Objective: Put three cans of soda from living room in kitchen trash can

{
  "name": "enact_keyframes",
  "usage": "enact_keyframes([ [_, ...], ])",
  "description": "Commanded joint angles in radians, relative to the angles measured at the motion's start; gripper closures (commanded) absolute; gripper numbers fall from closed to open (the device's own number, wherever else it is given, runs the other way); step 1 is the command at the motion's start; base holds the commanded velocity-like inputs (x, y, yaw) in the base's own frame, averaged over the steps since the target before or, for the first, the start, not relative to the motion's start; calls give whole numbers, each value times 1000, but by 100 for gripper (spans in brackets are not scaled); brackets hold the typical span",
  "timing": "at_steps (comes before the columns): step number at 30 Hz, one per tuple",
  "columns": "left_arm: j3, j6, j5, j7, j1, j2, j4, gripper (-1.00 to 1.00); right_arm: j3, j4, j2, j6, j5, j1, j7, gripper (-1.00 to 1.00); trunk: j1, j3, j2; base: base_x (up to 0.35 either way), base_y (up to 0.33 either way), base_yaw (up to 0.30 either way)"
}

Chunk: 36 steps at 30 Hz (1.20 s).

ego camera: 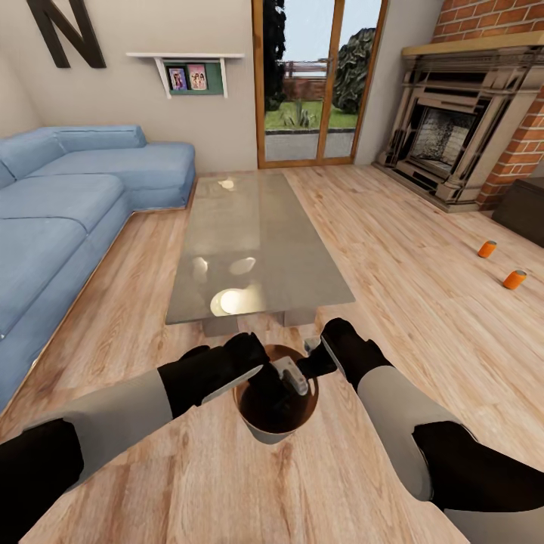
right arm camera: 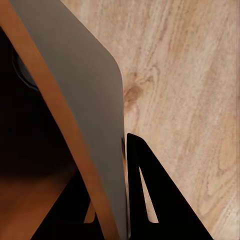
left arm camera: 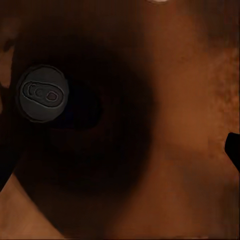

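Living room, head and wrist views. The trash can (ego camera: 276,423) is held low in front of the robot above the wood plank floor (ego camera: 393,227); part of its rim is hidden behind both grippers. The right gripper (ego camera: 311,353) pinches the bin wall: in the right wrist view one dark finger (right arm camera: 150,200) lies against the pale grey outside (right arm camera: 85,100) and the other on the coppery inside. The left gripper (ego camera: 283,378) reaches over the mouth; its fingers are spread. The left wrist view looks into the dark interior, where a can (left arm camera: 43,93) stands upright, grey top showing, its body colour too shadowed to tell. Two orange cans (ego camera: 487,248) (ego camera: 514,279) lie on the floor to the right, near a dark cabinet (ego camera: 525,208) cut off by the frame. Beyond are a grey low table (ego camera: 253,242), blue sofa (ego camera: 68,196), brick fireplace (ego camera: 461,128) and glass door (ego camera: 317,75).
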Motion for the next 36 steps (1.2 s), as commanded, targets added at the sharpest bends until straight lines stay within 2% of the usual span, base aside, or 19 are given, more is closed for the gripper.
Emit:
enact_keyframes([
  [1,2,0,-1,-12,0,18,-31,-100,-3,0,0,6,-32,0,6,100,0,0,0,0,0,0],
  [5,8,0,2,-71,0,154,-219,-100,-3,2,-2,6,-32,0,6,100,0,0,0,0,0,0],
  [6,18,0,7,-95,0,232,-304,-100,-3,2,-2,6,-32,0,5,100,0,0,0,0,0,0],
  [7,27,0,12,-109,-1,271,-340,-100,-3,2,-3,6,-32,0,5,100,0,0,0,0,0,0],
  [8,64,0,22,-143,-1,341,-392,-100,-3,3,-4,6,-32,0,5,100,0,0,0,0,0,0],
  [9,127,0,28,-179,-1,398,-426,-100,-3,3,-5,6,-32,0,5,100,0,0,0,0,0,0],
  [12,288,0,33,-228,-1,477,-462,-100,-3,2,-6,6,-32,0,5,100,0,0,0,0,0,0],
  [15,547,0,33,-240,11,541,-475,-100,-5,2,-9,6,-32,0,5,100,0,0,0,0,0,0],
  [17,623,0,25,-212,37,547,-475,-100,-6,2,-10,6,-32,1,5,100,0,0,0,0,0,0],
  [18,692,0,7,-146,79,549,-475,-100,-7,2,-11,6,-32,1,5,100,0,0,0,0,0,0],
  [19,784,-67,-19,24,168,547,-474,-100,-7,2,-13,6,-32,2,5,100,0,0,0,0,0,0],
  [22,853,-207,-35,238,307,528,-465,-100,-8,1,-25,6,-32,5,4,100,0,0,0,0,0,0],
  [24,881,-385,-44,361,450,498,-402,-100,-13,0,-64,6,-33,8,5,100,0,0,0,0,0,0],
  [25,881,-385,-44,361,450,498,-402,-100,-13,0,-64,6,-33,8,5,100,0,0,0,0,0,0],
  [27,888,-533,-47,400,536,484,-286,-100,-16,-7,-96,6,-36,19,12,100,0,0,0,0,0,0],
  [29,889,-686,-48,413,584,468,-125,-100,-20,-22,-118,6,-37,56,16,100,0,0,0,0,0,0],
  [30,890,-816,-50,393,609,438,23,-100,-22,-45,-129,6,-37,100,14,100,0,0,0,0,0,0],
  [32,890,-916,-53,353,622,402,133,-100,-22,-61,-133,-27,-36,143,8,100,0,0,0,0,0,0],
  [36,891,-1001,-51,312,634,365,214,-100,-23,-76,-131,-75,-35,197,-2,100,0,0,0,0,0,0],
])
